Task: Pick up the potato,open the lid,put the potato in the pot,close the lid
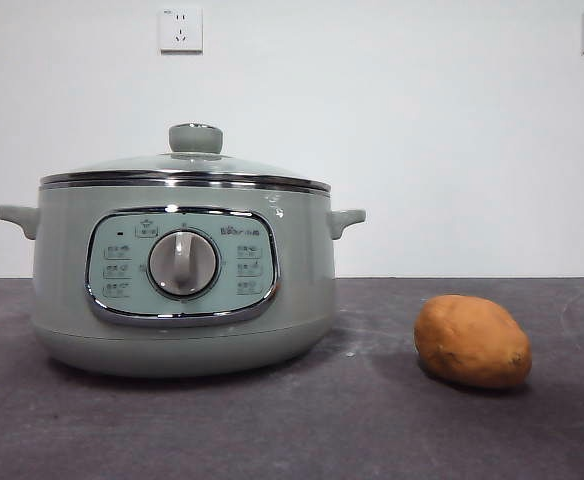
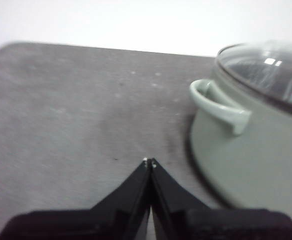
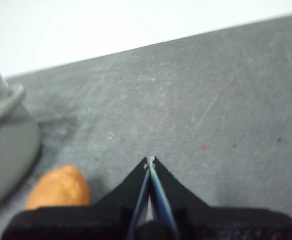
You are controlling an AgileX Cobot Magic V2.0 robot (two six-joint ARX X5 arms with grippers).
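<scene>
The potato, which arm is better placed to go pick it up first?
Probably the right. The right gripper, jaws shut, has the potato close beside it in its wrist view. The left gripper, also shut, sees only the pot with the lid on.

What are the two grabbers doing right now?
Left gripper: shut, empty, beside the pot.
Right gripper: shut, empty, near the potato.

Plain white wall (image 1: 452, 150), two sockets (image 1: 180, 29) up high; dark grey scuffed tabletop (image 1: 372, 420).
</scene>
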